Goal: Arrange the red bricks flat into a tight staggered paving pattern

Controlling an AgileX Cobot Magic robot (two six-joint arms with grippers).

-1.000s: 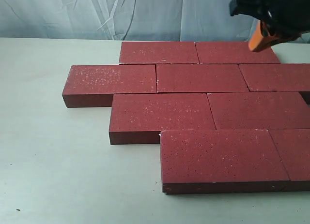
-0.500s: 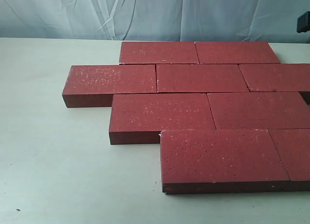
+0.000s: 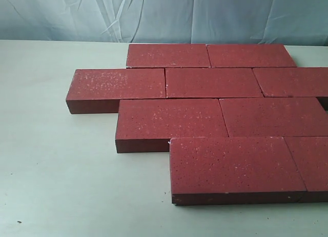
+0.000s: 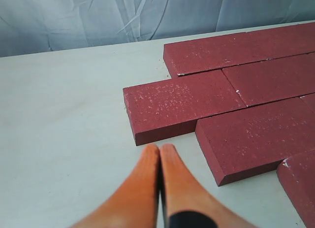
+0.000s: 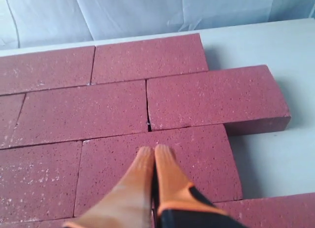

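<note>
After the right end effector withdrew from the exterior view, it and the left end effector hung pressed together, empty; red bricks lay staggered ahead, paving seemingly complete.

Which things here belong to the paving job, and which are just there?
Job: red bricks, flat in four staggered rows; left gripper, shut, empty; right gripper, shut, empty.
Just there: table; wrinkled cloth backdrop.
</note>
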